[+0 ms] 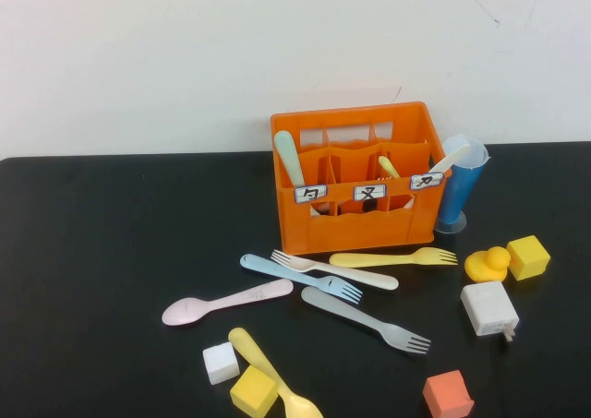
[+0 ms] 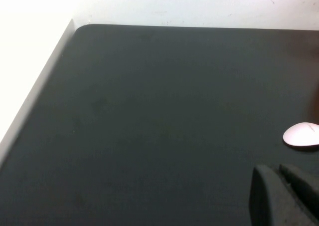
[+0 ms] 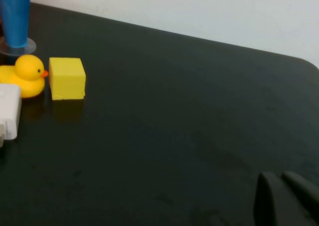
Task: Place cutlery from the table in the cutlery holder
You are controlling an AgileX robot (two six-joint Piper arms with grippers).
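Note:
The orange cutlery holder stands at the back of the black table. A mint green piece, a yellow one and a cream one stick out of it. In front of it lie a pink spoon, a light blue fork, a cream fork, a yellow fork, a grey fork and a yellow spoon. Neither arm shows in the high view. My left gripper is shut and empty above bare table, near the pink spoon's bowl. My right gripper is shut and empty above bare table.
A blue measuring cup stands right of the holder. A yellow duck, a yellow cube and a white charger lie at the right. A white cube, a yellow cube and an orange cube lie at the front.

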